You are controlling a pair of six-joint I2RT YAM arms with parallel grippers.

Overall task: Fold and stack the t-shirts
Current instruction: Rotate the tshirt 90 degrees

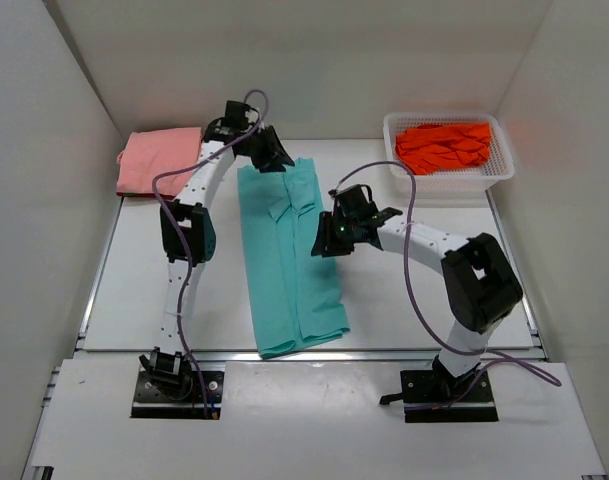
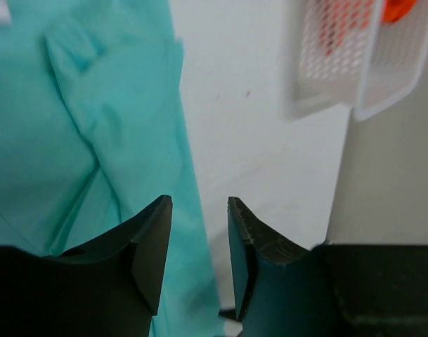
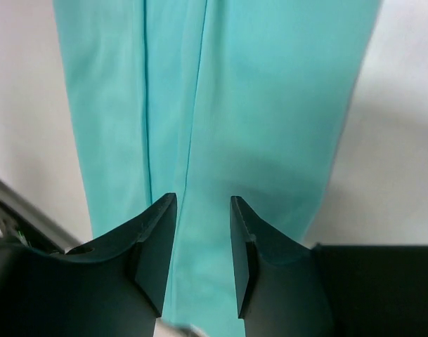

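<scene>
The teal t-shirt [image 1: 289,260] lies on the tabletop [image 1: 144,290] as a long strip running far to near — the left gripper [image 2: 199,210], parted and empty, hangs at its far end; the right gripper [image 3: 203,207], likewise empty, over its right edge

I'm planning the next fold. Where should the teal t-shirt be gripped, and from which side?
Probably its near hem, one corner per arm, jaws coming down from above at the left and right edges. The teal t-shirt lies flat as a long narrow strip running near to far, so carrying the hem to the far end would halve it.
</scene>
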